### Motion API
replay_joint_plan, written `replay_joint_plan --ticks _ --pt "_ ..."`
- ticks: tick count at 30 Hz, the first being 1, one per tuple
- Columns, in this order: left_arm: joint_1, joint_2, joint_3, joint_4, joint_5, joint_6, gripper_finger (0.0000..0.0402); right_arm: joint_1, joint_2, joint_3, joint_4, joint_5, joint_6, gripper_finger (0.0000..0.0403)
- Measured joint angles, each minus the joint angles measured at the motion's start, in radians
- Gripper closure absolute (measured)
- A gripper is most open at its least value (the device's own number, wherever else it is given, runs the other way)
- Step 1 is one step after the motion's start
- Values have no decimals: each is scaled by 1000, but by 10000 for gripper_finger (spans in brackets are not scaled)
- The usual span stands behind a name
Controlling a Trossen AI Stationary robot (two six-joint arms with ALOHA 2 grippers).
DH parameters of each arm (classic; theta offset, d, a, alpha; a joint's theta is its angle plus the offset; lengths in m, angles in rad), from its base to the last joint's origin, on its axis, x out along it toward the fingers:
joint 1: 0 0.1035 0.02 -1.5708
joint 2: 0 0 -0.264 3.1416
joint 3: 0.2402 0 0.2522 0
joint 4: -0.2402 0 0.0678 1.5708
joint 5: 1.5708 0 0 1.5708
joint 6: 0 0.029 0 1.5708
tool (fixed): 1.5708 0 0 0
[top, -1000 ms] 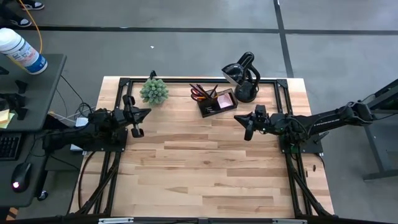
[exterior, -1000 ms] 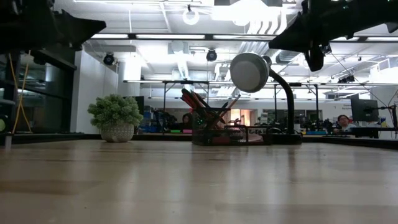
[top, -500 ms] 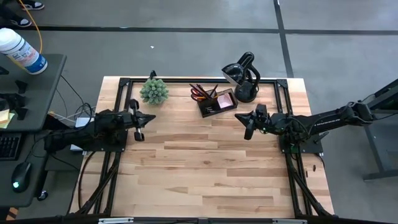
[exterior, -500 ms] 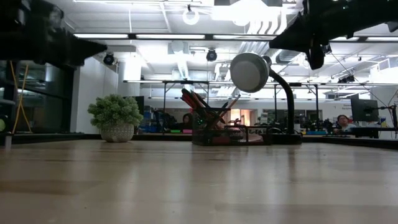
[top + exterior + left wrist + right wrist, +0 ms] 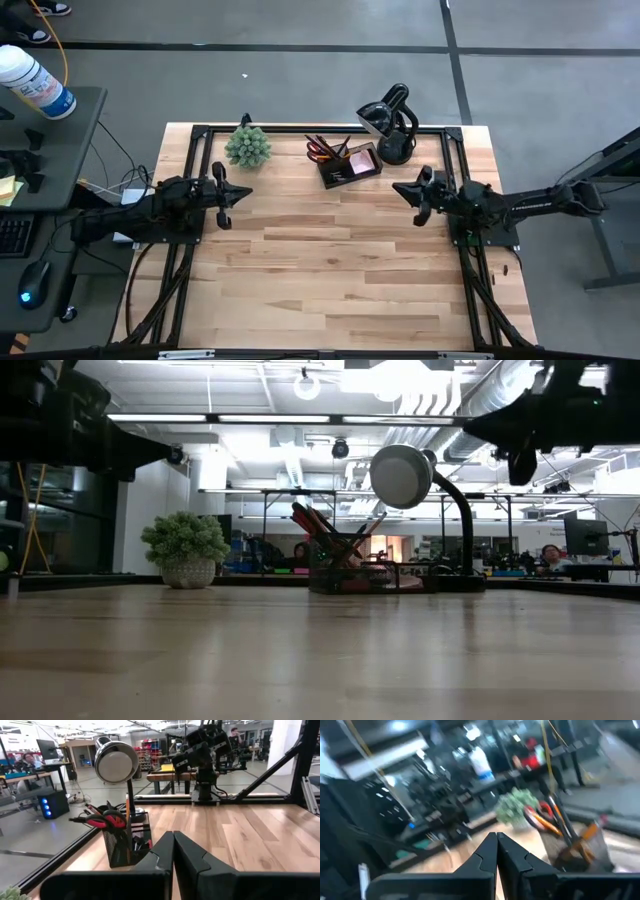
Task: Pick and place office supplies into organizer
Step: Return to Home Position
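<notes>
your organizer (image 5: 350, 164) sits near the far edge of the table (image 5: 330, 280). the red-handled scissors (image 5: 107, 820) and pencils (image 5: 127, 812) stand upright in one end, and the pink pad (image 5: 359, 158) lies flat in the other. a curved-neck lamp (image 5: 390, 122) stands just beside it on the right, and a small plant (image 5: 247, 146) is well apart on the left. your left gripper (image 5: 243, 190) and right gripper (image 5: 397, 188) hang over bare wood on either side, fingers pressed together, holding nothing.
</notes>
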Motion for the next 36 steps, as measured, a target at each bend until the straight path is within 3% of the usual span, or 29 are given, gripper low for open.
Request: replay_joint_plan --ticks 4,12,29,36 --pt "0 0 0 0 -1 1 402 -28 -4 -75 169 -51 -70 403" --pt "0 0 0 1 -2 1 401 -52 -100 -71 370 -171 -241 403" --pt "0 0 0 1 -2 1 401 -52 -515 -75 -286 -325 -251 403" --pt "0 0 0 2 -1 1 401 -52 -528 -76 -423 -397 -253 403"
